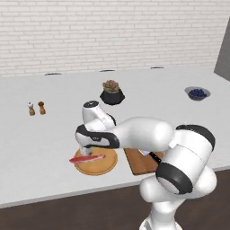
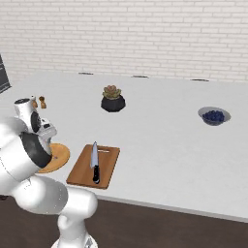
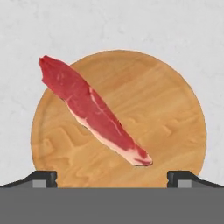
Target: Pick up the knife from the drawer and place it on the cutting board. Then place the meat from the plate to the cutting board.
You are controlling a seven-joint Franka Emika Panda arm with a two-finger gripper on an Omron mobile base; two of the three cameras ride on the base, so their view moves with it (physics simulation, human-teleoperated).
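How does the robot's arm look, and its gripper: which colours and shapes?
The arm is made of glossy white, rounded segments with dark bands at the joints. Its gripper has two small dark fingertips with grey pads. No cables are visible.

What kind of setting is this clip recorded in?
A rendered kitchen, most likely: a long white counter against a white brick wall, with a cutting board carrying a knife, raw meat on a wooden plate, and salt and pepper shakers.

A kitchen: white counter (image 2: 160, 145), brick wall (image 2: 145, 34), cutting board (image 2: 80, 172), knife (image 2: 95, 162).
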